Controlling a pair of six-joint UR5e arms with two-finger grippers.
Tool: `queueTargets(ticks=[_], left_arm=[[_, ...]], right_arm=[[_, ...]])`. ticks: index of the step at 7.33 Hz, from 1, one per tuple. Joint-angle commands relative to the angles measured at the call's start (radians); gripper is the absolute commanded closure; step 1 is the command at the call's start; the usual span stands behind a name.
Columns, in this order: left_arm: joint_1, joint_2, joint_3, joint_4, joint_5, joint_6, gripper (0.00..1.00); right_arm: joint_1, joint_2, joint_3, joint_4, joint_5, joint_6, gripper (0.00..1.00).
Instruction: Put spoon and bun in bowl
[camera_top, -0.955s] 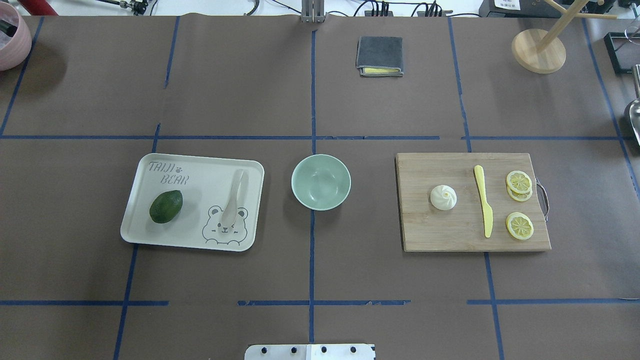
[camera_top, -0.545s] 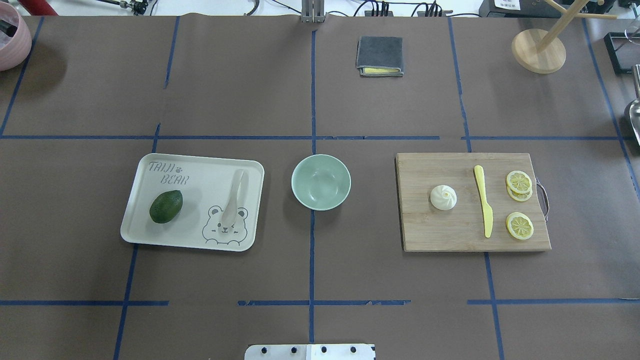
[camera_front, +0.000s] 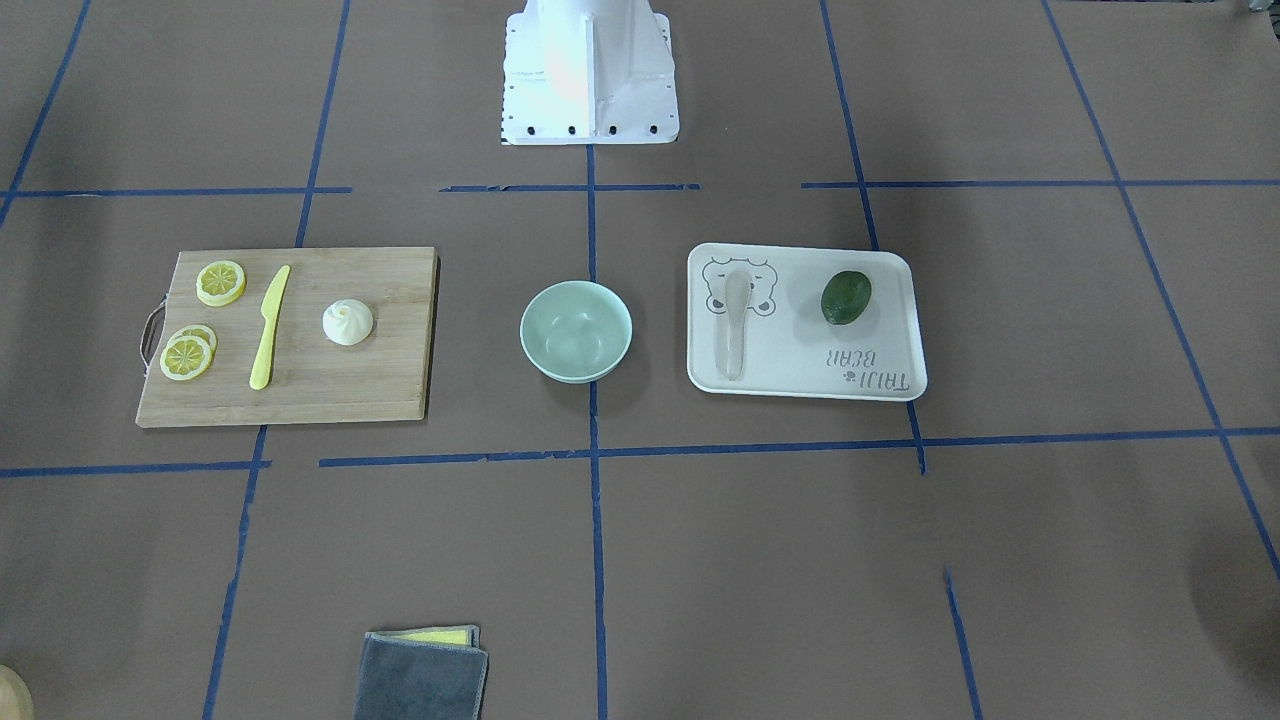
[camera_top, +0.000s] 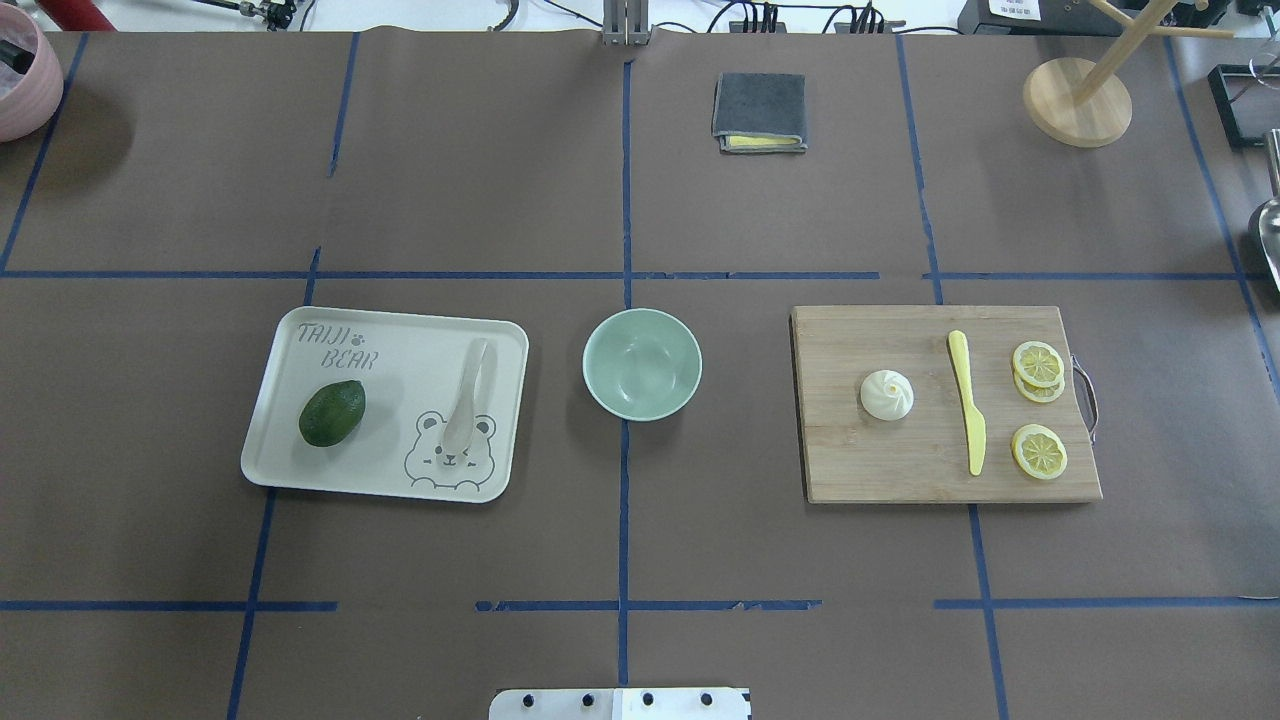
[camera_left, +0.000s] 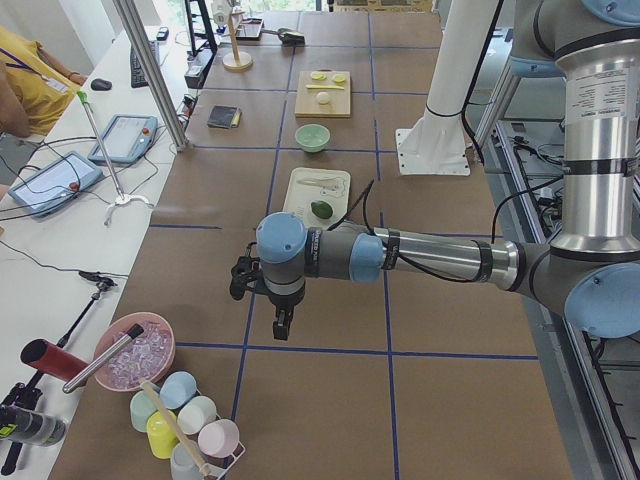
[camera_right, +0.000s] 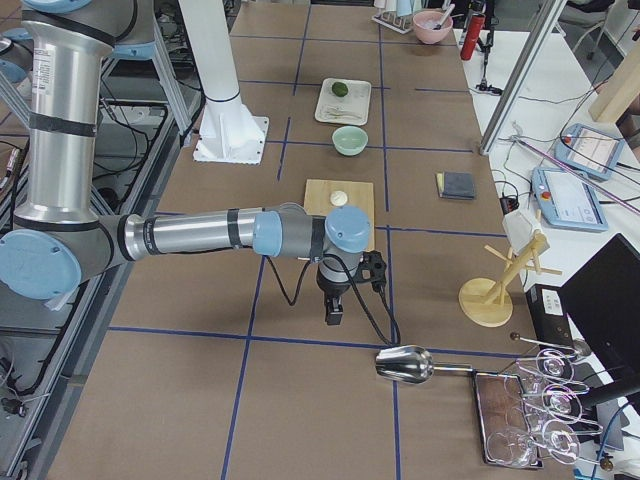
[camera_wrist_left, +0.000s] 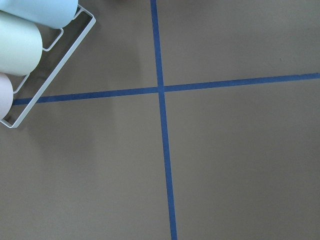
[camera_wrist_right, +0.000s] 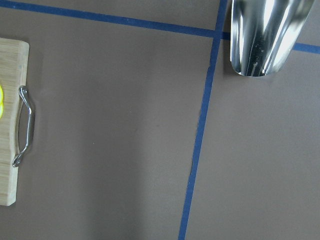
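Note:
The pale mint-green bowl (camera_top: 640, 365) stands empty at the table's middle; it also shows in the front view (camera_front: 576, 330). The beige spoon (camera_top: 465, 400) lies on the white bear tray (camera_top: 400, 350), left of the bowl. The white pleated bun (camera_top: 887, 395) sits on the wooden cutting board (camera_top: 880, 460), right of the bowl. Neither gripper shows in the overhead or front view. The left gripper (camera_left: 283, 325) hangs over bare table far from the tray, and the right gripper (camera_right: 335, 315) hangs beyond the board's handle end. I cannot tell whether either is open or shut.
A dark green avocado (camera_top: 332, 412) lies on the tray. A yellow knife (camera_top: 968, 405) and lemon slices (camera_top: 1038, 365) lie on the board. A grey cloth (camera_top: 760, 112) and wooden stand (camera_top: 1078, 100) sit at the back. A metal scoop (camera_wrist_right: 262, 32) lies near the right gripper, a cup rack (camera_wrist_left: 25, 50) near the left.

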Motion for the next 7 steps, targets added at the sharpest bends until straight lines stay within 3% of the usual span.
queueTargets(ticks=[1, 2, 4, 6, 7], left_arm=[[0.002, 0.019, -0.037, -0.07, -0.026, 0.01, 0.0], [0.024, 0.016, -0.039, -0.136, -0.035, 0.01, 0.0], [0.174, 0.016, -0.029, -0.385, -0.066, -0.035, 0.0], [0.321, -0.017, -0.03, -0.573, -0.063, -0.304, 0.0], [0.41, -0.069, -0.032, -0.602, -0.054, -0.451, 0.0]], right_arm=[[0.0, 0.001, -0.002, 0.0, 0.008, -0.001, 0.0], [0.0, 0.0, 0.0, 0.0, 0.012, -0.001, 0.0], [0.0, 0.0, -0.002, 0.0, 0.023, -0.001, 0.0], [0.0, 0.0, -0.002, 0.002, 0.038, -0.001, 0.0], [0.0, 0.0, -0.002, 0.0, 0.04, -0.001, 0.0]])
